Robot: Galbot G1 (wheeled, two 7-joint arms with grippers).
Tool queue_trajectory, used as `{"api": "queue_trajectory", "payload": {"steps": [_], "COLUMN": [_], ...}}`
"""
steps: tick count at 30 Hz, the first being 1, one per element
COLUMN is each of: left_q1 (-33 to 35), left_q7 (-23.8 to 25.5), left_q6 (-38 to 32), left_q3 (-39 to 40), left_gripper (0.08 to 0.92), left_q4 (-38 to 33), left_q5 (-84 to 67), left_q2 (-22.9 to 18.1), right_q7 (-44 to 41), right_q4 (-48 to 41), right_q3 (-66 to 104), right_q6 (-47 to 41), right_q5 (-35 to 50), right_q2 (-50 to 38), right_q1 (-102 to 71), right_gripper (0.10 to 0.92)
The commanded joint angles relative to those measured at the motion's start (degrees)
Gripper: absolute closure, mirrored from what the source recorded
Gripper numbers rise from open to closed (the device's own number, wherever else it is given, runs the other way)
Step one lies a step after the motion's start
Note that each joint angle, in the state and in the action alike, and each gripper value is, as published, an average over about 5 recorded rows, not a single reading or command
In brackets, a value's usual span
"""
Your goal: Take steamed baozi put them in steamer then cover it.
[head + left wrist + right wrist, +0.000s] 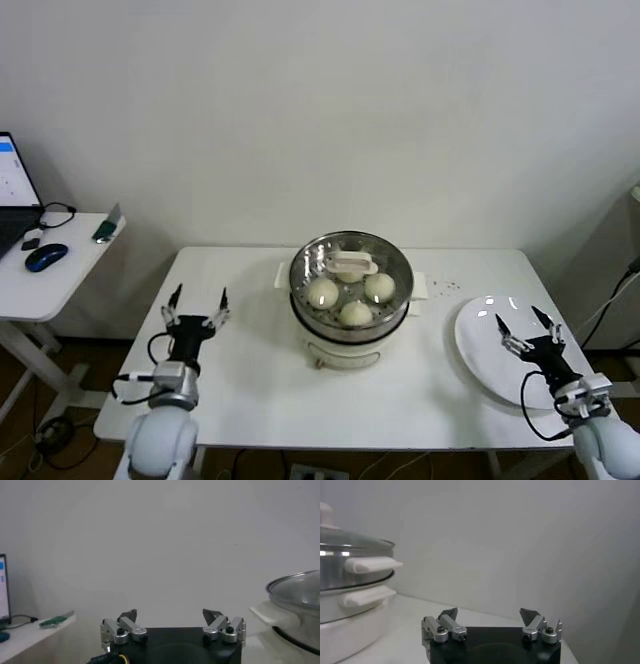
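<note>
The steel steamer (303, 268) on its white base stands in the middle of the white table. The glass lid with a white handle (350, 265) sits on it. Through the lid I see three cream-white baozi (322, 293), (379, 287), (356, 314); a fourth is mostly hidden under the handle. My left gripper (200, 292) is open and empty over the table, left of the steamer. My right gripper (517, 316) is open and empty over the bare white plate (480, 345). The left wrist view shows open jaws (169, 611) and the lid's edge (297, 587). The right wrist view shows open jaws (488, 610) and the covered steamer (350, 580).
A side table (70, 265) at far left holds a laptop (12, 200), a blue mouse (45, 256) and a small green object (104, 232). A white wall stands behind the table. Bare tabletop (250, 380) lies in front of the steamer.
</note>
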Motion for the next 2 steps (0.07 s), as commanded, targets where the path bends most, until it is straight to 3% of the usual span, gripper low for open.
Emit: {"api": "queue_trajectory", "payload": {"steps": [1,2], "left_q1": [1.30,1.30], "left_q7": [2.97,3.11], "left_q6": [-4.12,-4.12], "left_q3": [-3.48,-3.53], "left_gripper": [0.177,0.177], "left_q4": [1.79,1.73], "left_q5": [-2.78,-2.61], "left_q2": [-2.22,-2.31], "right_q7": [0.12,0.12], "right_q4": [1.51,1.50], "right_q3": [-0.13,-0.13], "right_q6": [0.16,0.18], "right_q5": [1.48,1.48], "right_q2": [0.36,0.38], "right_q1": [-0.07,-0.04], "right_gripper": [0.203,0.203]}}
